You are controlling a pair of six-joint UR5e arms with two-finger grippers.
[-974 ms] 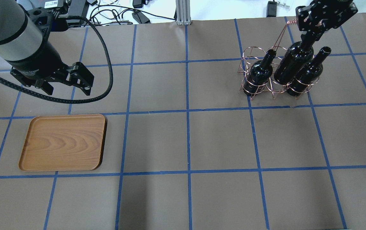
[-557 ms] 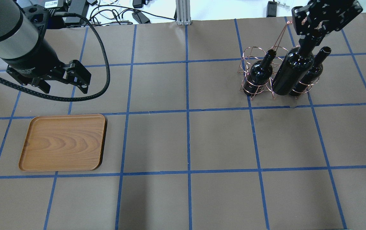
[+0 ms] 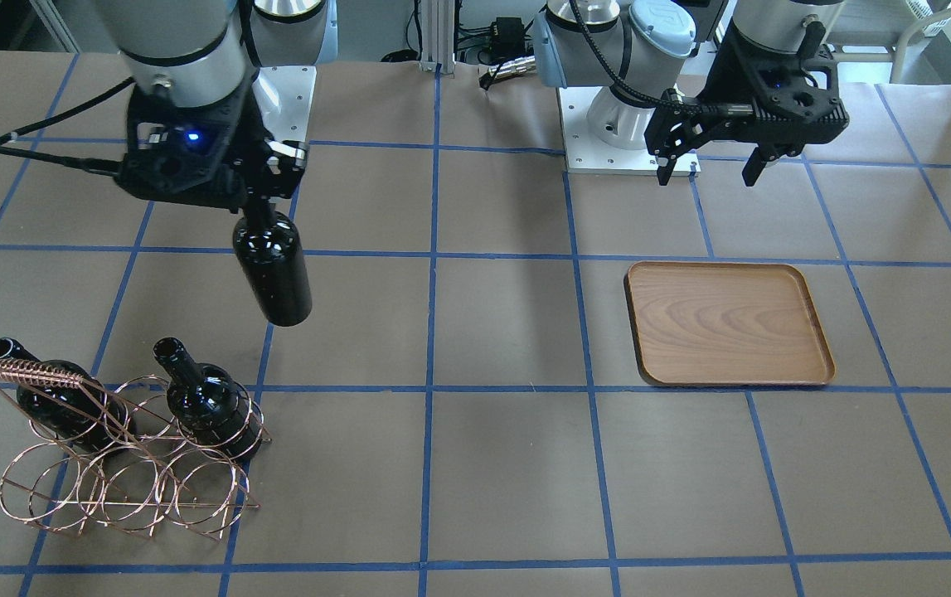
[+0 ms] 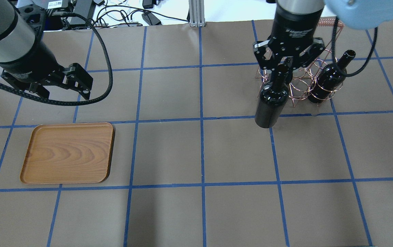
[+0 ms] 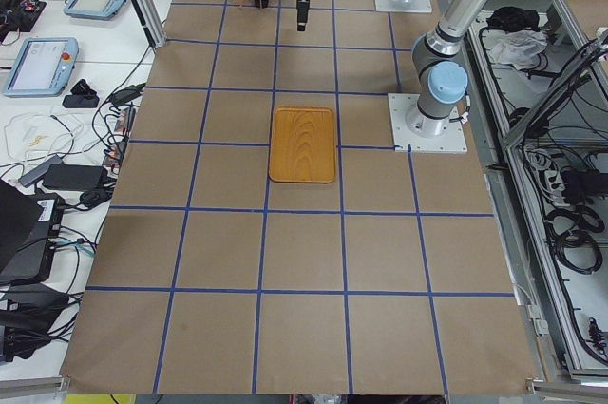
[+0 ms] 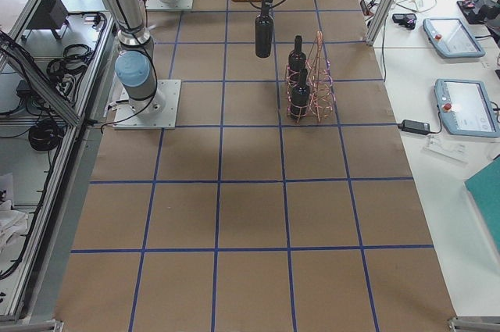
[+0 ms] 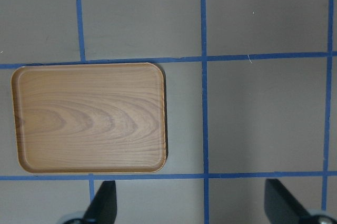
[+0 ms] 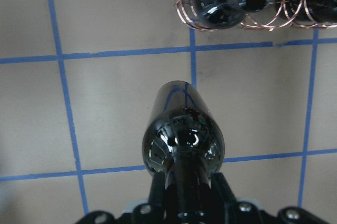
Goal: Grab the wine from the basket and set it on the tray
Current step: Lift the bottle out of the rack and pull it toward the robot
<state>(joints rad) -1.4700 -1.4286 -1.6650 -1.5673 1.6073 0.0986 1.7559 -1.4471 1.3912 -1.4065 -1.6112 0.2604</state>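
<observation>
**Right gripper carries one bottle by the neck, clear of the basket**

The right gripper [image 4: 286, 65] is closed tight on the narrow neck of a wine bottle [image 4: 271, 104], one finger on each side. The wrist view shows the dark neck clamped between them. The bottle hangs roughly upright above the table [image 4: 237, 154], touching neither the table nor the basket. Its glass is glossy and near-black, with no label, rounded shoulders and a straight cylindrical body.

The basket [image 3: 31, 375] stands on the far right of the table as seen from overhead. It is copper-coloured wire bent into looped rings, with a coil-wrapped handle bar on top. Two other bottles [image 3: 211, 408] of the same kind sit in its rings, and the ring between them holds nothing.

The left gripper [image 4: 63, 91] hangs wide open over bare table, gripping nothing, just beyond the right edge of the tray [image 4: 68, 153]. The tray lies flat on the left, well apart from the bottle. It is a brown wooden rectangle with rounded corners, arched grain and a low raised rim.
</observation>
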